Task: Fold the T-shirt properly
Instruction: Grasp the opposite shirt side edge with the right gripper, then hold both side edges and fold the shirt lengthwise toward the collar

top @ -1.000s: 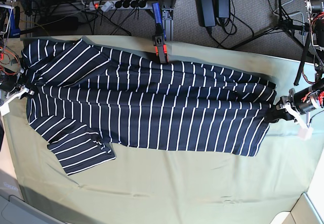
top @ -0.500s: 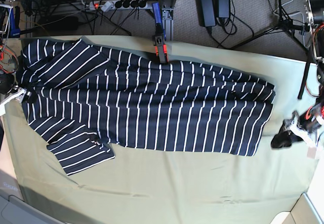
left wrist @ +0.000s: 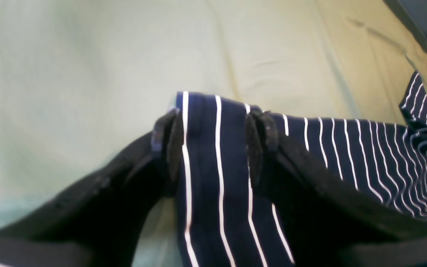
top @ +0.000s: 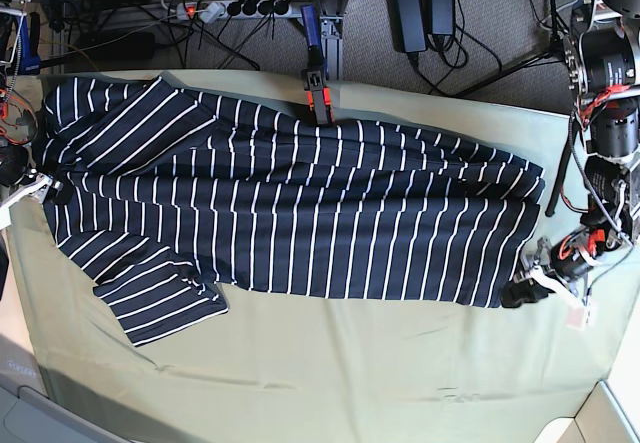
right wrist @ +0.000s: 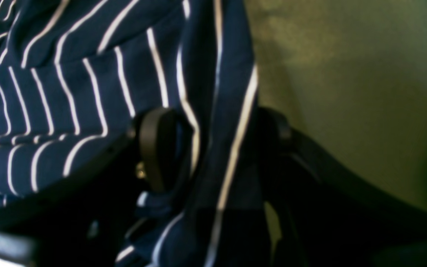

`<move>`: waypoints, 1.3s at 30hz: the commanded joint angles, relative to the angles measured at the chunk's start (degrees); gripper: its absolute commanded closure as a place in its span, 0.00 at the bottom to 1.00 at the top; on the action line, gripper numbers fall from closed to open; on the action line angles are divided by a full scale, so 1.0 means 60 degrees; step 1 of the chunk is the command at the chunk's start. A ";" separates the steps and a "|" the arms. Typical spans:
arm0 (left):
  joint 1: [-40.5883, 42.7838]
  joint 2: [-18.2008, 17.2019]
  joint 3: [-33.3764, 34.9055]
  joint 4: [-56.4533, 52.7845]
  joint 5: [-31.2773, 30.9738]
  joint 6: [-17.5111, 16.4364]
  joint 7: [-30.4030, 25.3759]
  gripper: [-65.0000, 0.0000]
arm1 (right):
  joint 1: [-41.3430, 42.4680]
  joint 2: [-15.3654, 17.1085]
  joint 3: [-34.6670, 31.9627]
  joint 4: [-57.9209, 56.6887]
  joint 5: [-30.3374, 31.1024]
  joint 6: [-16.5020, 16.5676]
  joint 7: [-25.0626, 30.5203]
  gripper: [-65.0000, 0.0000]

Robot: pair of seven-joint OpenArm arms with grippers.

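Both the left gripper (left wrist: 213, 148) and right gripper (right wrist: 213, 148) straddle T-shirt (top: 300, 213) edges, jaws spread

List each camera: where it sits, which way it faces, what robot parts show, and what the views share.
Base: overhead, looking straight down on the T-shirt spread over the green cloth; both arms at the side edges.
Left wrist: behind the left gripper, facing along the cloth; open jaws straddle the shirt's corner.
Right wrist: behind the right gripper, low and close; open jaws straddle a striped fold.
Shared: all three show shirt and cloth.
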 commanded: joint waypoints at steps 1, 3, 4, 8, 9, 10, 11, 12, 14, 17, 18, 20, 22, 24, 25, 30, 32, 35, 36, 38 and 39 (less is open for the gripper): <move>-0.0310 -0.0149 -0.0055 0.0120 -0.0069 -0.0160 -0.0222 0.53 | 0.0051 0.0259 0.0080 0.0073 -0.0193 0.0696 -0.0102 0.47; -0.0313 -0.0160 -0.0055 0.0124 0.0000 -0.0160 -0.0226 0.53 | 0.0058 0.0259 0.0080 0.0073 -0.0193 0.0696 -0.0091 0.47; -0.0310 -0.0157 -0.0055 0.0124 0.0004 -0.0160 -0.0222 0.53 | 0.0080 0.0259 0.0080 0.0073 -0.0193 0.0696 -0.0062 0.47; -0.0310 -0.0153 -0.0055 0.0127 0.0004 -0.0164 -0.0226 0.53 | 0.0080 0.0259 0.0080 0.0073 -0.0193 0.0696 0.0047 0.47; -0.0313 -0.0153 -0.0055 0.0131 0.0018 -0.0168 -0.0229 0.53 | 0.0080 0.0259 0.0080 0.0073 -0.0193 0.0696 0.0051 0.47; -0.0310 -0.0153 -0.0055 0.0153 0.0080 -0.0168 -0.0229 0.53 | 0.0084 0.0259 0.0080 0.0073 -0.0193 0.0696 0.0076 0.47; -0.0313 -0.0149 -0.0055 0.0178 0.0211 -0.0168 -0.0233 0.53 | 0.0095 0.0259 0.0080 0.0073 -0.0189 0.0692 0.0102 0.47; -0.0313 -0.0146 -0.0055 0.0215 0.0339 -0.0168 -0.0237 0.53 | 0.0142 0.0251 0.0080 0.0073 -0.0193 0.0692 0.0109 0.47; -0.0335 -0.0091 -0.0055 0.0273 0.0539 -0.0164 -0.0226 0.53 | 0.0317 0.0233 0.0080 0.0073 -0.0193 0.0692 0.0109 0.47; -0.0335 -0.0007 -0.0055 0.0353 0.0641 -0.0131 -0.0229 0.53 | 0.0812 0.0157 0.0084 0.0073 -0.0204 0.0692 0.0076 0.47; -0.0335 0.0011 -0.0055 0.0353 0.0637 -0.0127 -0.0229 0.53 | 0.1049 0.0098 0.0084 0.0073 -0.0259 0.0692 0.0029 0.47; -0.0339 0.0062 -0.0055 0.0361 0.0692 -0.0142 -0.0248 0.53 | 0.1563 -0.0069 0.0080 0.0073 -0.0346 0.0688 -0.0226 0.47; -0.0474 0.0091 -0.0051 0.0408 0.0732 -0.0117 -0.0222 0.53 | 0.2091 -0.0328 0.0080 0.0073 -0.0412 0.0681 -0.0670 0.47; -0.0572 0.0087 -0.0051 0.0408 0.0736 0.0091 -0.0208 0.53 | 0.2463 -0.0605 0.0080 0.0073 -0.0415 0.0681 -0.0958 0.47; -0.0619 0.0087 -0.0051 0.0408 0.0798 0.0153 -0.0178 0.53 | 0.2590 -0.0739 0.0080 0.0073 -0.0481 0.0681 -0.0973 0.47; -0.0863 0.0087 -0.0051 0.0412 0.0889 0.0157 -0.0015 0.53 | 0.2750 -0.1260 0.0080 0.0073 -0.0823 0.0645 -0.0892 0.47; -0.0918 0.0091 -0.0040 0.0412 0.0907 0.0157 -0.0011 0.53 | 0.2750 -0.1497 0.0080 0.0073 -0.1286 0.0641 -0.0838 0.47; -0.0914 0.0142 -0.0015 0.0412 0.0969 0.0160 -0.0004 0.53 | 0.2750 -0.1843 0.0080 0.0073 -0.1708 0.0627 -0.0554 0.47; -0.0911 0.0175 0.0018 0.0412 0.1067 0.0175 0.0000 0.53 | 0.2750 -0.1956 0.0076 0.0073 -0.1759 0.0627 -0.0448 0.47; -0.0911 0.0251 0.0117 0.0412 0.1293 0.0372 -0.0007 0.53 | 0.2754 -0.2153 0.0076 0.0073 -0.1865 0.0627 -0.0306 0.47; -0.0911 0.0273 0.0157 0.0412 0.1377 0.0484 -0.0055 0.53 | 0.2750 -0.2240 0.0076 0.0073 -0.1927 0.0627 -0.0306 0.47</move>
